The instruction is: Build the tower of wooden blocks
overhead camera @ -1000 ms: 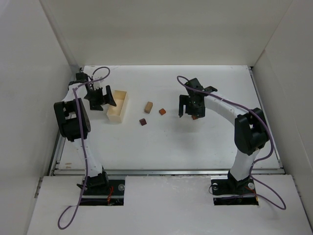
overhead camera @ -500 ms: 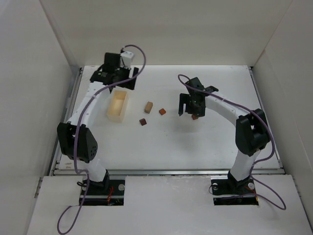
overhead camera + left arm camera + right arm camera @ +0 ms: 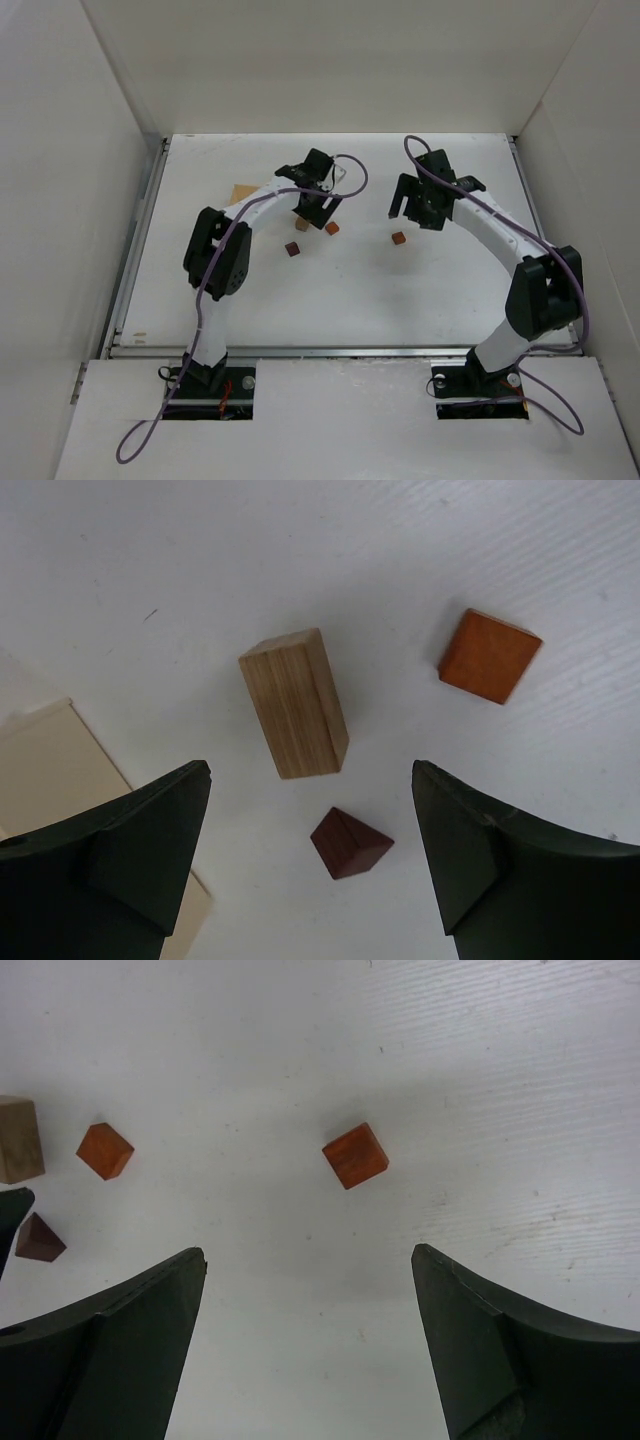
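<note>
A pale rectangular wooden tray [image 3: 240, 190] lies on the flat white worktop [image 3: 350, 300], toward its far left corner. From above only a small tan piece of it shows; the rest is covered. The left wrist view shows part of its light rim and side wall, resting flat on the surface. Plain white wall panels [image 3: 60, 150] stand along the left, far and right edges. A thin silver metal rail [image 3: 340, 350] runs along the near edge, with a white board [image 3: 340, 420] in front of it.
</note>
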Robot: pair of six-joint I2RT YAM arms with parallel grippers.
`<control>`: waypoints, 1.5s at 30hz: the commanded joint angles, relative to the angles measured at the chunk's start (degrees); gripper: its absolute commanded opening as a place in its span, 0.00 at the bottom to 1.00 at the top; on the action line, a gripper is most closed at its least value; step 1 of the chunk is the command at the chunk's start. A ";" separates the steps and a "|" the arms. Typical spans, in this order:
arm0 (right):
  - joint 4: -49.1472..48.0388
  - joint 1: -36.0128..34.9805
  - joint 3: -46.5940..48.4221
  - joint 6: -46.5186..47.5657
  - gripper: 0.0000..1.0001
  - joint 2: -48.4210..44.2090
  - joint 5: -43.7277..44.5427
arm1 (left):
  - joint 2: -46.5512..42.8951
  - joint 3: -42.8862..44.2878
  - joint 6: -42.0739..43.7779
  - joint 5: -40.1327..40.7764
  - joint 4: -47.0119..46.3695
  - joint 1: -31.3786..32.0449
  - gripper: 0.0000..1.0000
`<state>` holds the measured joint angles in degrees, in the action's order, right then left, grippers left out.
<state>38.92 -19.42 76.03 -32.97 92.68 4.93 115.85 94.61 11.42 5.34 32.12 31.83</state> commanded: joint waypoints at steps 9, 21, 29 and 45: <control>-1.83 0.87 -2.55 0.36 0.89 -1.54 0.87 | 7.80 5.94 -1.93 4.68 2.33 -0.28 0.69; -1.83 0.87 -0.88 0.89 0.89 -0.40 0.34 | 9.04 5.94 -2.46 3.45 2.33 -0.28 0.15; -1.30 1.48 -0.88 1.41 0.89 -0.93 0.34 | 1.07 1.65 0.44 2.84 -0.73 0.24 0.00; -1.56 7.63 -2.19 3.26 0.91 -7.60 -5.96 | -17.06 -9.00 0.12 -12.10 -11.81 7.89 0.00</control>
<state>39.03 -13.50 73.14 -31.27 89.08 3.60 102.30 86.80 16.05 -1.45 24.43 40.82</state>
